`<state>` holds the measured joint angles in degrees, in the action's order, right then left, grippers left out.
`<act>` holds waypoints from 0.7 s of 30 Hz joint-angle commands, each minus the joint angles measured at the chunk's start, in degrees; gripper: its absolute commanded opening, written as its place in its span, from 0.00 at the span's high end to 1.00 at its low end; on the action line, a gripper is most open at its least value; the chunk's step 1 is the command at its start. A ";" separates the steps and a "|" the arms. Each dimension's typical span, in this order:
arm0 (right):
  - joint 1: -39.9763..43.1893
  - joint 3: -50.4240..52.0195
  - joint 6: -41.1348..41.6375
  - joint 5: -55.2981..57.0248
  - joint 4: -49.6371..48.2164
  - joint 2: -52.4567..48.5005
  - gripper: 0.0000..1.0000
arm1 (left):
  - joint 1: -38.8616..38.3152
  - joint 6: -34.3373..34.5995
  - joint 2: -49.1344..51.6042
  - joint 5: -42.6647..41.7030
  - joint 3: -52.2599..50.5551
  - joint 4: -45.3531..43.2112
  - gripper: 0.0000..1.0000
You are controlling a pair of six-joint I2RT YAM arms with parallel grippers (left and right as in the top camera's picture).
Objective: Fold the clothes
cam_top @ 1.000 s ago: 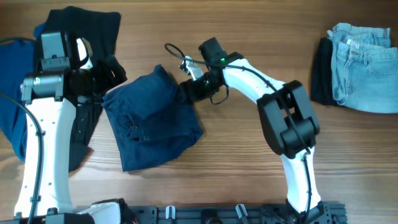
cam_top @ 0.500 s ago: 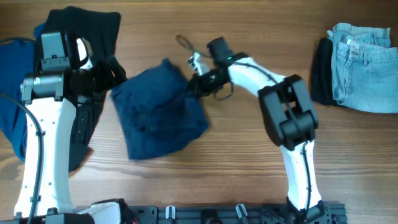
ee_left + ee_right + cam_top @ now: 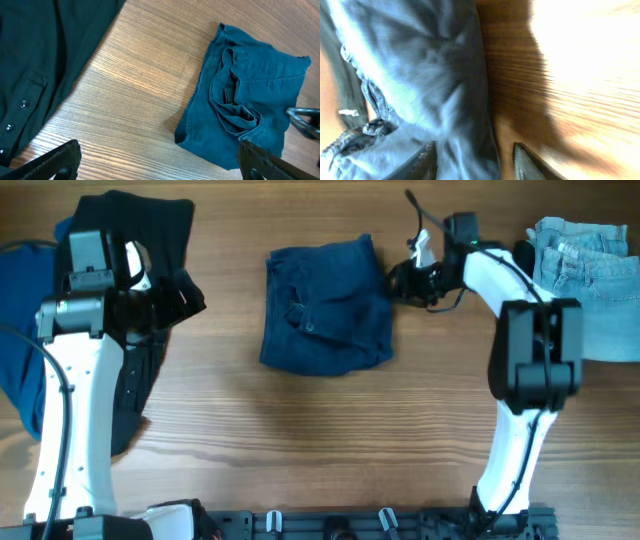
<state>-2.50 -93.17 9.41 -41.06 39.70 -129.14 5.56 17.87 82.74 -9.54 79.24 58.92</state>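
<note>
Left arm: stands along the 9 o'clock side over a black garment (image 3: 150, 220), wrist turned toward centre.
Left gripper (image 3: 188, 298): fingers spread wide, nothing between them.
Right arm: elbow at 3 o'clock, forearm reaching to 1 o'clock, past the jeans (image 3: 585, 280).
Right gripper (image 3: 400, 280): fingers apart, at the 3 o'clock edge of the navy shorts (image 3: 328, 310).
Navy shorts: folded, just 12 o'clock of worktop (image 3: 300, 420) centre.
Change: a second ago the shorts lay askew at 8 o'clock, beside the left gripper; the right arm has swung outward.
</note>
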 commanded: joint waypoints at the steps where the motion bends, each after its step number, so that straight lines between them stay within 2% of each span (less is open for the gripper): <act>1: 0.04 -0.37 -3.85 8.31 2.97 11.39 0.36 | -0.46 -1.16 1.75 -1.09 -0.33 -0.85 0.02; 4: -1.79 -0.37 -6.32 8.31 6.45 16.65 0.34 | -0.46 -1.16 2.21 -0.87 -0.33 -1.81 0.02; 7: -7.54 -0.17 -6.34 8.66 8.22 17.84 0.43 | -0.13 -1.14 2.36 -0.57 -0.33 -3.06 0.03; 14: -23.61 0.11 1.86 20.74 1.81 14.23 0.46 | 0.09 -1.11 2.40 2.60 -0.48 -3.15 0.04; 21: -27.34 0.13 5.79 25.83 -1.16 8.85 0.59 | 0.09 -1.14 2.40 3.06 -0.48 -2.99 0.04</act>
<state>-29.69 -93.25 12.38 -19.62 38.94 -116.97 5.37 17.69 84.77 -7.31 79.22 56.10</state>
